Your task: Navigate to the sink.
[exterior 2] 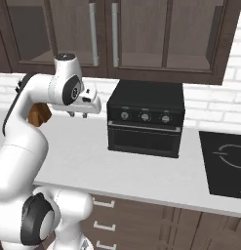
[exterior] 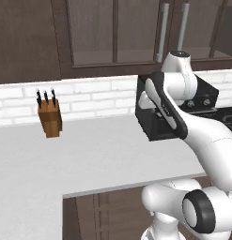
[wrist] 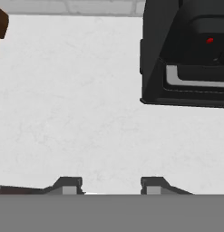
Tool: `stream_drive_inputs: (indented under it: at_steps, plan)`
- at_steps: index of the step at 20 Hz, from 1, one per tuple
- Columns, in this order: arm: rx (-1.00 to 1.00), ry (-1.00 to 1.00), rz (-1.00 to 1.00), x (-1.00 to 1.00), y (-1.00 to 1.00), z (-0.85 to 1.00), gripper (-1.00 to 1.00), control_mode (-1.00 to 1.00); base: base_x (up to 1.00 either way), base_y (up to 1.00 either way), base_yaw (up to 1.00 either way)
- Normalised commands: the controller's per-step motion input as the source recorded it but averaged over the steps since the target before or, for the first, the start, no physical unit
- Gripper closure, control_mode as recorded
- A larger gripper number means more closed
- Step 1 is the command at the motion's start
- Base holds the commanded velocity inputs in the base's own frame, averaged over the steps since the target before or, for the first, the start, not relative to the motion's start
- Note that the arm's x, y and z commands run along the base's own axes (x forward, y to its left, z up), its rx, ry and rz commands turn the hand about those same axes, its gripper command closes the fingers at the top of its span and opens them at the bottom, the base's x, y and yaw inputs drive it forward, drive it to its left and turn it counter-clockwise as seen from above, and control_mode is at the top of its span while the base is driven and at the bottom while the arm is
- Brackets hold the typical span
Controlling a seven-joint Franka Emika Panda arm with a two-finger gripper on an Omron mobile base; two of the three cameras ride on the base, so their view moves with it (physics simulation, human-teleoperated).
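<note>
Hovering over the white counter (wrist: 77, 113), my gripper (wrist: 111, 183) is empty, its fingers parted.

Left to right in the left base frame: knife block (exterior: 50, 118) holding three dark-handled knives, then black toaster oven (exterior 2: 145, 124); cooktop (exterior 2: 223, 163) at right.

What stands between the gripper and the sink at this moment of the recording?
That cannot be judged here. The gripper hangs open above bare white counter, with a black toaster oven just to its right, a cooktop beyond that, and a knife block to the left.
</note>
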Motion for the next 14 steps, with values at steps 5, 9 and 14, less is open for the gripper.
stream_drive_inputs:
  at_steps: [5, 9, 14]
  plan:
    - [0.00, 0.00, 0.00, 0.00, 0.00, 0.00, -1.00, 1.00, 0.00, 0.00, 0.00]
    - [0.00, 0.00, 0.00, 0.00, 0.00, 0.00, -1.00, 1.00, 0.00, 0.00, 0.00]
    - [0.00, 0.00, 0.00, 0.00, 0.00, 0.00, -1.00, 1.00, -0.11, 0.06, 0.00]
